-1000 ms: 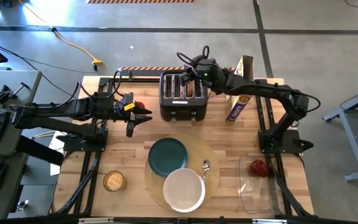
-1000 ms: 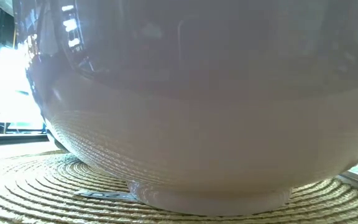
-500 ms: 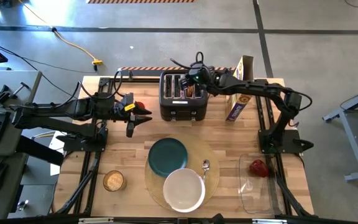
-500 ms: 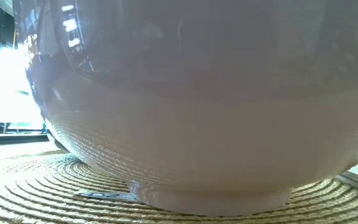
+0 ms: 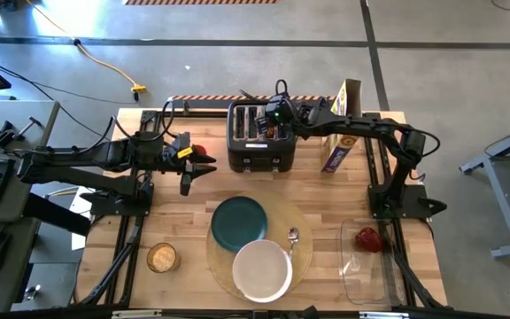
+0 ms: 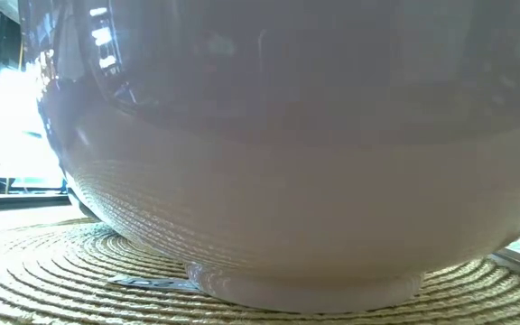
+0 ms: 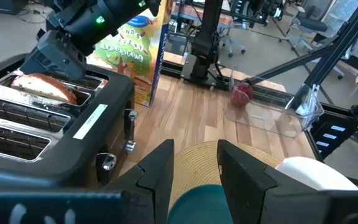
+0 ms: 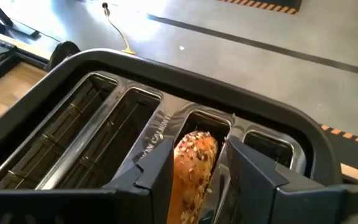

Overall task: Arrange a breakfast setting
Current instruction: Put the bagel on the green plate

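Right end effector (image 8: 194,171) is over the black toaster (image 5: 259,137), part open around the seeded bagel half (image 8: 191,165), which sits upright in a toaster slot. Left end effector (image 5: 200,167) hangs released over the counter (image 5: 175,213), left of the toaster. Teal plate (image 5: 239,222), white bowl (image 5: 261,270) and spoon (image 5: 293,237) sit on the round placemat (image 5: 301,257).

From overhead I get even, bright light with soft shadows under my arms. My low camera is nearly filled by the white bowl (image 6: 287,162), close and out of focus, with strong backlight blowing out at the left edge. My wrist pictures look sharp, daylight-lit.
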Robot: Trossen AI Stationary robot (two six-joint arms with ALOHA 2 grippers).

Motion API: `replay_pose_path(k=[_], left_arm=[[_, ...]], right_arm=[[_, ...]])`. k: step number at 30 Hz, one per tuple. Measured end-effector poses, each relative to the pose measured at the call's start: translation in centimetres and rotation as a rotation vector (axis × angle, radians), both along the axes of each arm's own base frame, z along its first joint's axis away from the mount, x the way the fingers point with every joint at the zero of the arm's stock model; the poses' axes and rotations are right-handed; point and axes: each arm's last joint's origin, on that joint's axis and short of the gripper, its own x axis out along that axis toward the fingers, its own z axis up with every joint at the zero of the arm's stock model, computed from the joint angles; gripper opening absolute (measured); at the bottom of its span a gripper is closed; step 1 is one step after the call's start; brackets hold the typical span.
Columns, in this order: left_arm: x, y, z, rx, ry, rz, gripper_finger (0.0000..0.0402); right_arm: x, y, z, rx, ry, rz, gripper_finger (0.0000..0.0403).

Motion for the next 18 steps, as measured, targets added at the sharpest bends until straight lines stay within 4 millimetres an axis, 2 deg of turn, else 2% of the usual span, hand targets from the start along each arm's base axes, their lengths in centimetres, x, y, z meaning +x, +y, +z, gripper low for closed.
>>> replay_pose_path(k=[18], left_arm=[[0.0, 0.0, 0.0, 0.0, 0.0, -0.001, 0.0113]], right_arm=[[0.2, 1.1, -0.2, 0.028, 0.001, -0.006, 0.0135]])
